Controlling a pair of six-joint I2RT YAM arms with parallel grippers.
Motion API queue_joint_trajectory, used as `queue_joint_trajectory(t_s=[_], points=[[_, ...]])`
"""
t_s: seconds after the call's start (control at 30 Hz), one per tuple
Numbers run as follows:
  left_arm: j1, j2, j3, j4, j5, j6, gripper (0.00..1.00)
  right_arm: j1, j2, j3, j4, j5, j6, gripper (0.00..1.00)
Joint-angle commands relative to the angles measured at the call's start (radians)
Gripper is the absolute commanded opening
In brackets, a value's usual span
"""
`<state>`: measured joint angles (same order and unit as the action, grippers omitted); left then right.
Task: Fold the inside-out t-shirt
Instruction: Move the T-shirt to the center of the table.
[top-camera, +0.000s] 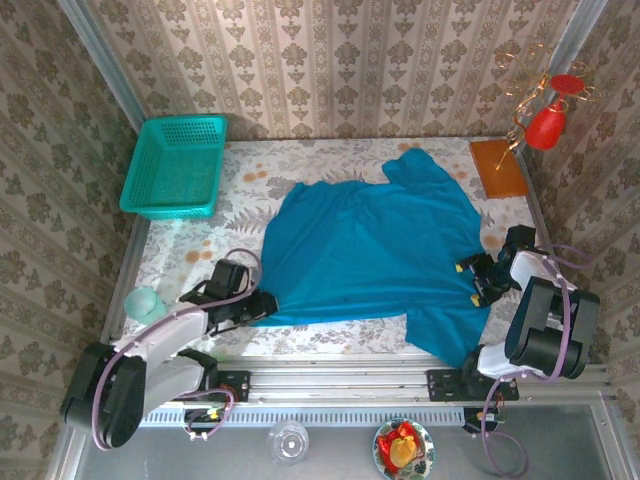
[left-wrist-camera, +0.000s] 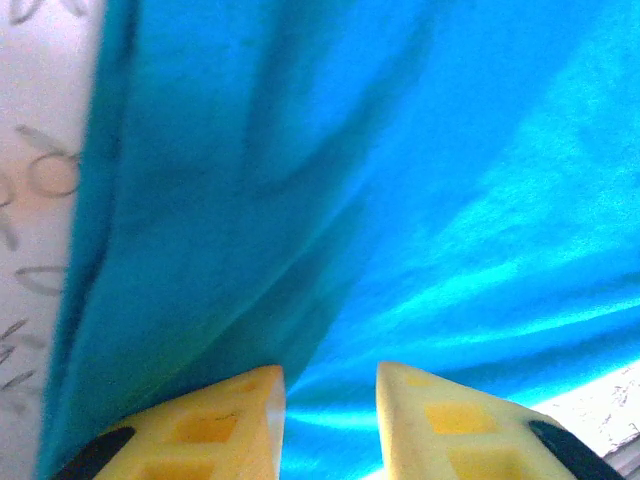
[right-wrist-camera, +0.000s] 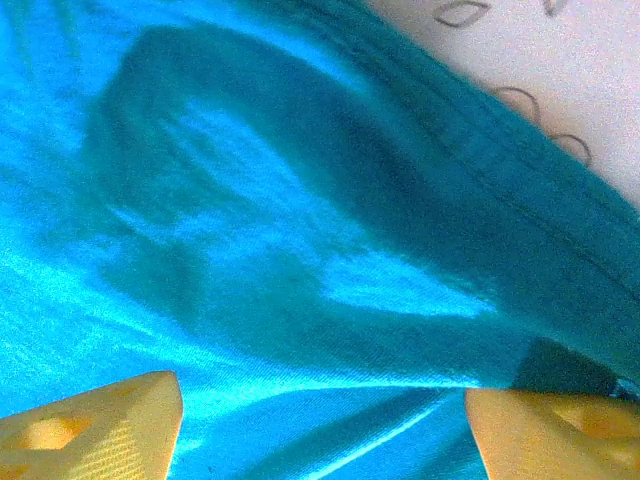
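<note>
The inside-out t-shirt (top-camera: 370, 250), teal-blue soft cloth, looks limp and light; best gripped at hem corners; left claw (top-camera: 264, 303) is partly open; right claw (top-camera: 470, 282) gapes open.

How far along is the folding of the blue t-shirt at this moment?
Done: the t-shirt lies spread nearly flat on the table, and no fold is visible. In hand: the left gripper is partly open at the near left corner of the cloth, while the right gripper stands open over the right side, near a sleeve. Left: every fold, it seems.
</note>
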<state>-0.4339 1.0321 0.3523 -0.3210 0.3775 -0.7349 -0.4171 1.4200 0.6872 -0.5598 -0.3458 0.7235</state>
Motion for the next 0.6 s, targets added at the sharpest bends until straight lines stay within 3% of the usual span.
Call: queue_joint_trajectory(t_s=[0.0,0.1,0.3,0.57], points=[[0.004,-0.007,0.113,-0.119,-0.056,0.053,0.31,0.031,0.007,0.042,-0.032,-0.032,-0.110,0.77],[0.013,0.061,0.257,-0.150,-0.083,0.152,0.32,0.091,-0.021,0.110,-0.066,-0.037,-0.146,0.77],[0.018,0.357,0.630,-0.263,-0.162,0.420,0.32,0.264,-0.064,0.225,-0.078,-0.089,-0.209,0.71],[0.008,0.736,1.124,-0.353,-0.288,0.745,0.34,0.472,0.096,0.359,-0.046,-0.127,-0.191,0.58]])
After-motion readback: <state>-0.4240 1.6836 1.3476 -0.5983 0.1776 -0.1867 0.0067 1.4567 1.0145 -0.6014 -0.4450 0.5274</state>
